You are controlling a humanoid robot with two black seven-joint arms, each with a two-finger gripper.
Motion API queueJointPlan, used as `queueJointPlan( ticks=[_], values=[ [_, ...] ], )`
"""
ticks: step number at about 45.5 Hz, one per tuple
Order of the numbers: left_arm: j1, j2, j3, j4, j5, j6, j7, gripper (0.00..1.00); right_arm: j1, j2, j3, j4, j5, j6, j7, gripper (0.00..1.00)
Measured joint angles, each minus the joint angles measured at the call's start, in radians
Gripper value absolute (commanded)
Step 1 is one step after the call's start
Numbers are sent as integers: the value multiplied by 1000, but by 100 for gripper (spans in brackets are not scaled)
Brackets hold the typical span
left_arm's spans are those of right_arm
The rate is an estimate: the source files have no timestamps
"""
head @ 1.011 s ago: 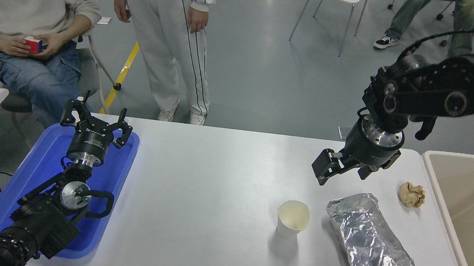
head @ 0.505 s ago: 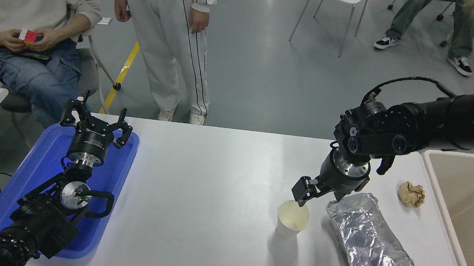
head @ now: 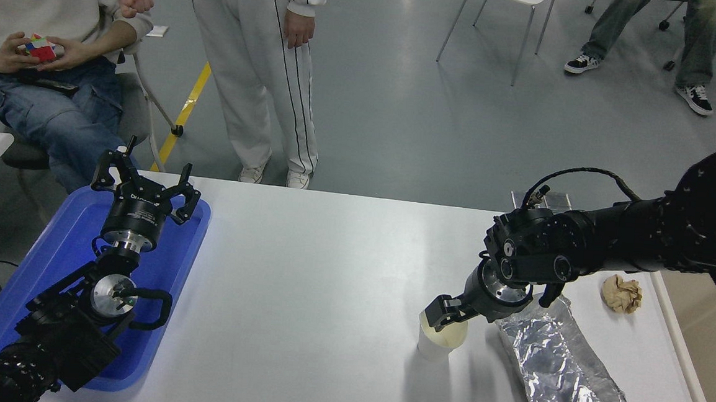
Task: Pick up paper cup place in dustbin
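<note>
Tipping is the main risk: the right gripper (head: 445, 313) sits at the far rim of the upright paper cup (head: 439, 341), so a sideways nudge could topple it toward the foil tray (head: 555, 375) just right. Its fingers are apart, not clamped. The dustbin (head: 674, 363) is cut off further right. The left gripper (head: 145, 183), parked over the blue tray (head: 16, 304), is spread.

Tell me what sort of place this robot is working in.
Most likely a robotics lab or test room, not a home. A white table stands on a bare grey floor marked with a yellow line, and people wait around a loose chair while the right gripper reaches the paper cup.
</note>
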Motion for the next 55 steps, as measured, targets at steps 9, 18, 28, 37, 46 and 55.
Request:
queueJointPlan(
  ticks=[9,18,28,37,46,55],
  values=[
    [0,0,0,0,0,0,0,100,-15,5,-3,-8,5,-12,-1,22],
    [0,0,0,0,0,0,0,100,-19,6,-4,-6,43,0,-2,0],
    [0,0,0,0,0,0,0,100,-15,4,-5,-4,88,42,-2,0],
    [0,0,0,0,0,0,0,100,-10,1,-6,-3,105,60,-3,0],
    [0,0,0,0,0,0,0,100,3,-5,-8,-1,123,70,-3,0],
    [0,0,0,0,0,0,0,100,50,-40,-10,11,132,136,-2,0]
  ],
)
